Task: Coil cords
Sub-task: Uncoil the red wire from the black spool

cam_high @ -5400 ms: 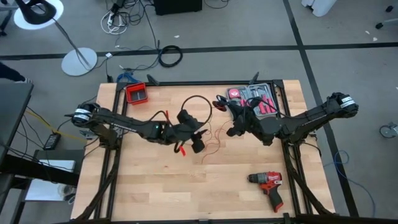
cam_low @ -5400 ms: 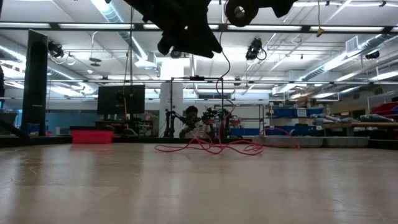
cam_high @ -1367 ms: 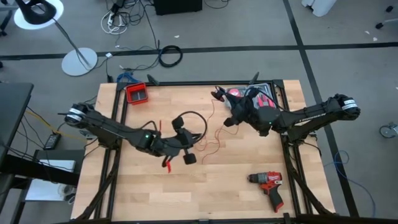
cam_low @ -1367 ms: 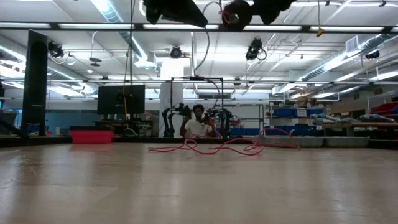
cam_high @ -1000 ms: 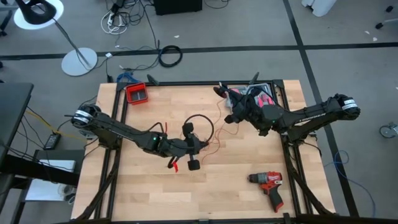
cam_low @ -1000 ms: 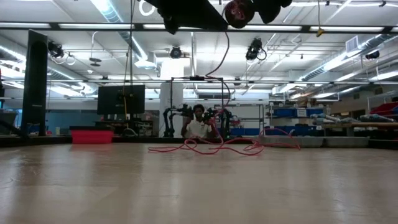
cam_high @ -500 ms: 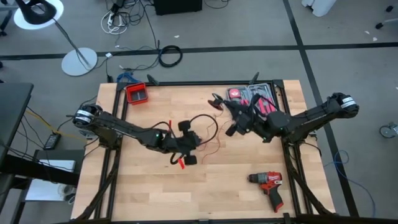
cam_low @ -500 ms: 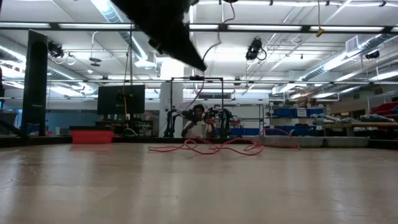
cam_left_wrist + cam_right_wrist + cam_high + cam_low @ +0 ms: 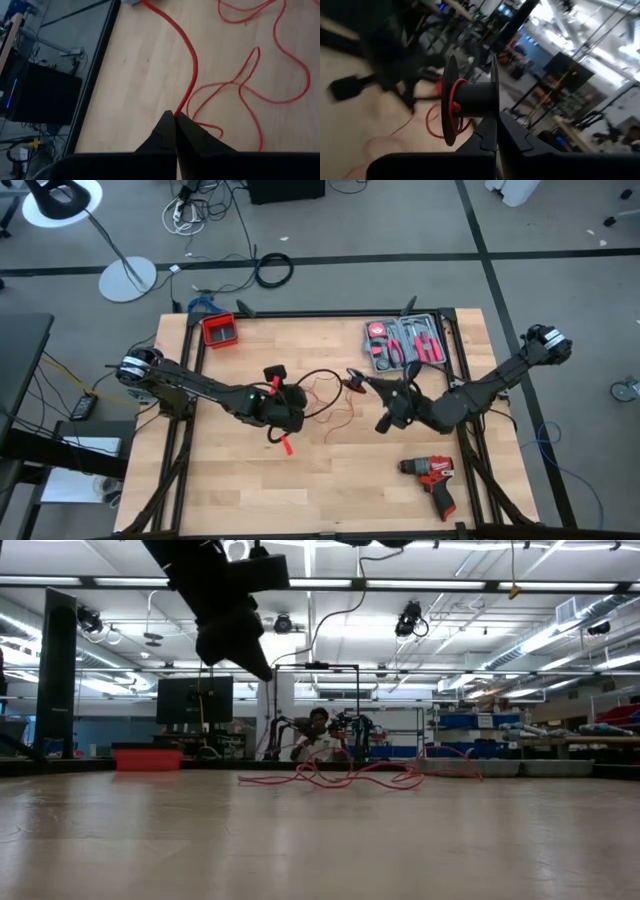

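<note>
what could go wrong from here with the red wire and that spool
1. The left gripper is shut on the red wire, while loose loops of it lie tangled on the table. Pulling could tighten them into a knot.
2. The right gripper is shut on the black spool, which carries only a few turns. Slack could let them slide off the flange.
3. Both grippers sit close together mid-table, so the arms might bump while winding.

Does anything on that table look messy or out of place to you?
The thin red cord sprawls in loose, tangled loops across the middle of the table rather than in a neat coil. The left gripper is shut on one strand. The drill lies on its side, apart.
</note>
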